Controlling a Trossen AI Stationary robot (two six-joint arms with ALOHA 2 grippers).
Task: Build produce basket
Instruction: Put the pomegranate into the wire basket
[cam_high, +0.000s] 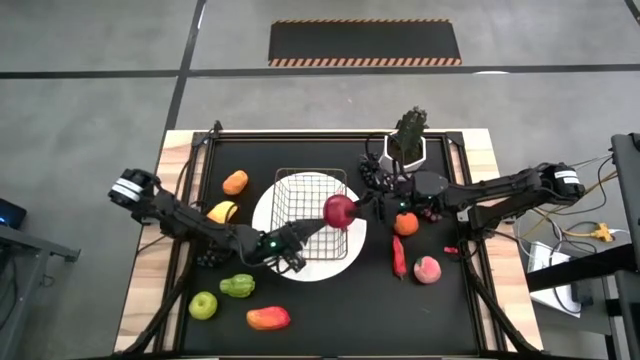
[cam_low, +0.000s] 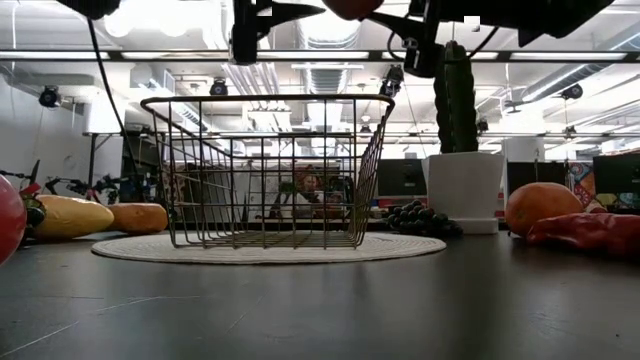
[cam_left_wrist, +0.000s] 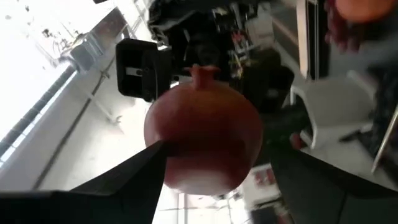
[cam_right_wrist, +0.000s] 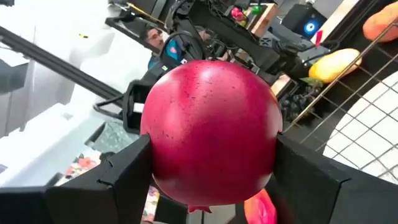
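The wire-mesh basket stands on a round white plate; it also shows in the low view. A round red fruit with a small crown hangs above the basket's right rim. My right gripper comes from the table's right and is shut on it. My left gripper comes from the left. Its open fingers stand on either side of the same fruit. My right gripper pinches the red fruit's two opposite sides between its two fingers, coming about level from the table's right. The fruit is lifted clear, above the basket's rim. My left gripper has one fingertip at the fruit's side; whether it touches I cannot tell.
A potted plant, dark grapes, an orange, a red chili and a peach lie right of the basket. To the left lie an orange fruit, a yellow fruit, a green pepper, a green apple and a mango.
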